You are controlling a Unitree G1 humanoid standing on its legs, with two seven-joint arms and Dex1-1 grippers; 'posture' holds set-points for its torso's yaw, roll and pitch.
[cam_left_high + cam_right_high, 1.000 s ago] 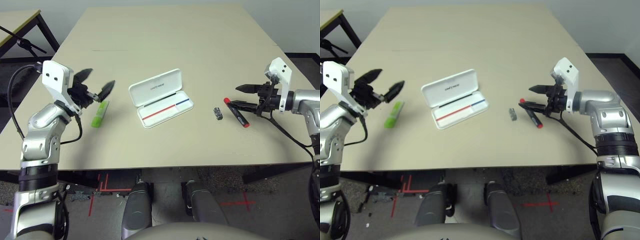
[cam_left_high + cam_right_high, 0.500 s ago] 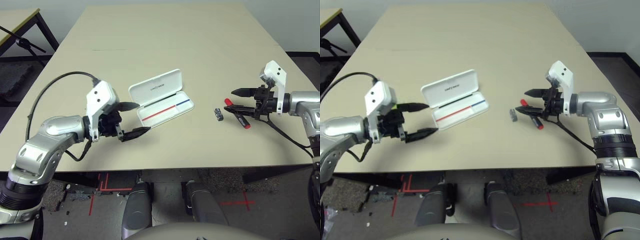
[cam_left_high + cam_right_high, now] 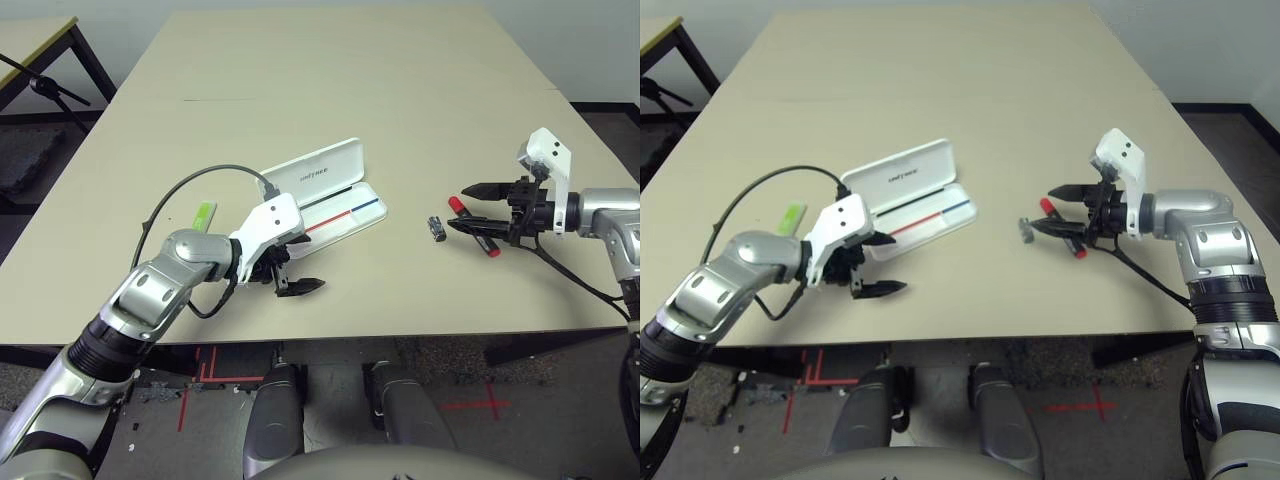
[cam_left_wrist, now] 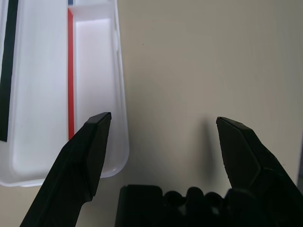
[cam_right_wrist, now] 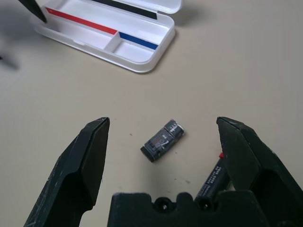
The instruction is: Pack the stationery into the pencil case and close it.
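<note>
Done so far: nothing is packed yet; the white hard plastic pencil case [image 3: 322, 198] lies open on the tan surface [image 3: 330, 90] with its trays bare.

Left to do: three things must go in, then the lid must shut.

Left jaws [image 3: 290, 262]: wide open, holding nothing, right at the near end of the case.

Right jaws [image 3: 479, 206]: wide open, holding nothing, above the red-capped black marker [image 3: 474, 226].

Small grey-black cylinder: just in front of the right jaws, between them and the case.

Lime-green flat stick [image 3: 203, 214]: behind the left arm, well apart from both jaws.

Case looks: long, rounded corners, red and blue line inside, small dark words on the lid.
</note>
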